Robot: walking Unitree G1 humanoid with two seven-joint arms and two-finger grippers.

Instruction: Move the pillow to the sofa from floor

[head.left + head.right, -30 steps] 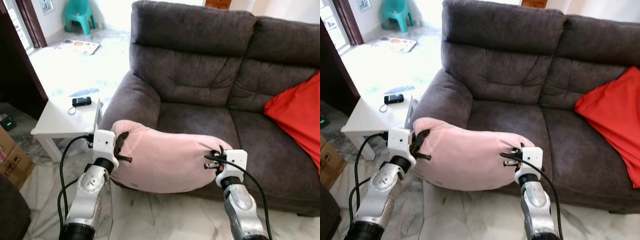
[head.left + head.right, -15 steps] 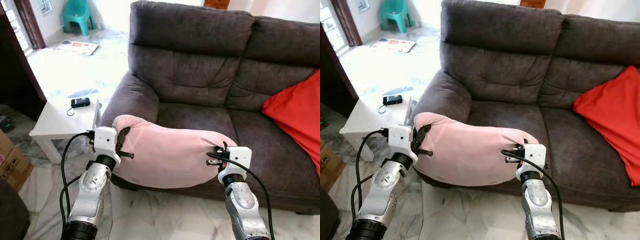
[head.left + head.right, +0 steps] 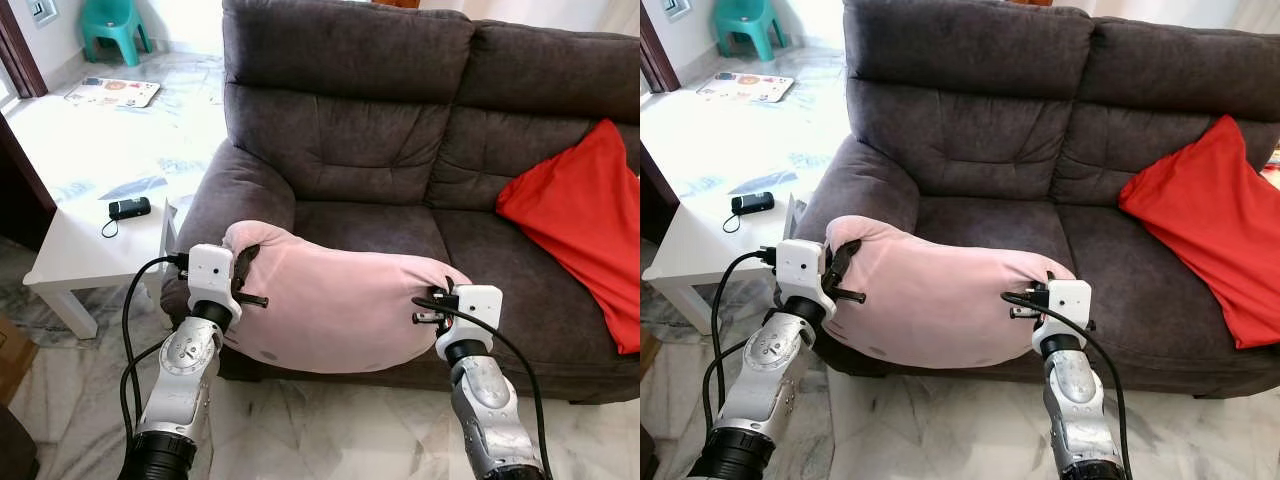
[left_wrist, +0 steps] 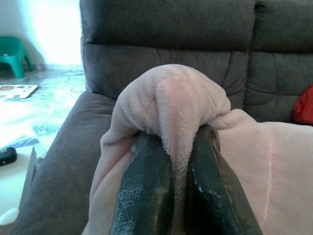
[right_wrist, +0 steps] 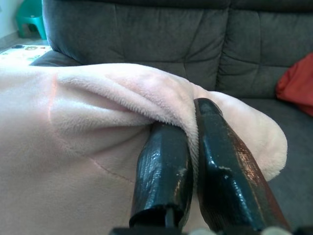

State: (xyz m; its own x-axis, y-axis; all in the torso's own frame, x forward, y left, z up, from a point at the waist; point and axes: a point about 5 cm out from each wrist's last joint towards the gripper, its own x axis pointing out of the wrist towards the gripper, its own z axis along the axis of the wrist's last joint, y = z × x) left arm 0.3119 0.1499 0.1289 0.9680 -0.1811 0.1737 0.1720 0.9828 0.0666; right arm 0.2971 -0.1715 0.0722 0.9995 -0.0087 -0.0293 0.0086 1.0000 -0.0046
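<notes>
A soft pink pillow [image 3: 335,305] hangs in the air between my two arms, over the front edge of the dark grey sofa [image 3: 370,150]. My left gripper [image 3: 247,284] is shut on the pillow's left end, with a fold of pink plush [image 4: 181,112] pinched between its black fingers [image 4: 146,196]. At the pillow's right end my right gripper [image 3: 428,304] is shut on another fold of the plush [image 5: 161,105]. The left seat cushion [image 3: 365,225] lies just behind the pillow.
A red cushion [image 3: 580,215] leans on the sofa's right seat. A white side table [image 3: 90,240] with a small black device [image 3: 129,208] stands left of the sofa arm. A teal stool [image 3: 110,25] and a mat [image 3: 112,92] are far back on the marble floor.
The camera has come closer to the sofa and shifted. Both grippers have carried the pillow forward and slightly up.
</notes>
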